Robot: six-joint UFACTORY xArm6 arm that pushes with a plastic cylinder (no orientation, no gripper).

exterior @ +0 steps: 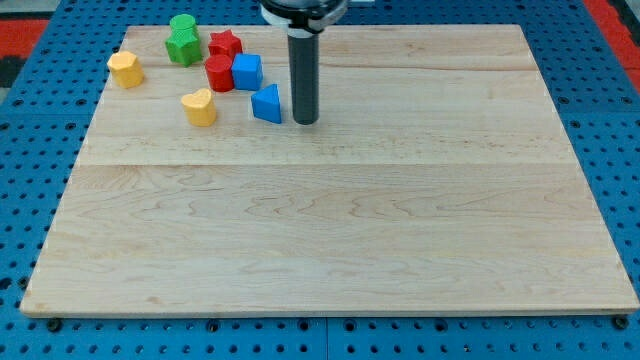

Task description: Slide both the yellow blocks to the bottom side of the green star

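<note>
A pale wooden desk [330,230] made of joined planks lies on a blue perforated base [20,200], and all the small blocks sit clustered in its upper-left part. My tip [305,122], the lower end of a straight dark rod that comes down from the view's top, rests on the wood just to the view's right of a blue triangular plastic block [267,104], close beside it though I cannot tell whether the two touch. There is no end effector on this arm, only the rod, so nothing is spread, pressed together or pinching anything. The green star-shaped block [183,46] stands near the top-left corner, with a green round block [182,24] right behind it toward the view's top, the two apparently touching. One yellow block with an angular, hexagon-like shape [126,69] lies to the view's left of and slightly below the green star, near the desk's left edge. The other yellow block of rounded, heart-like shape [200,107] sits lower, below and a little to the right of the green star, well apart from it. A red star-shaped block [225,44] lies to the right of the green star; beneath it a red roundish block [219,73] sits touching a blue cube [247,71].
</note>
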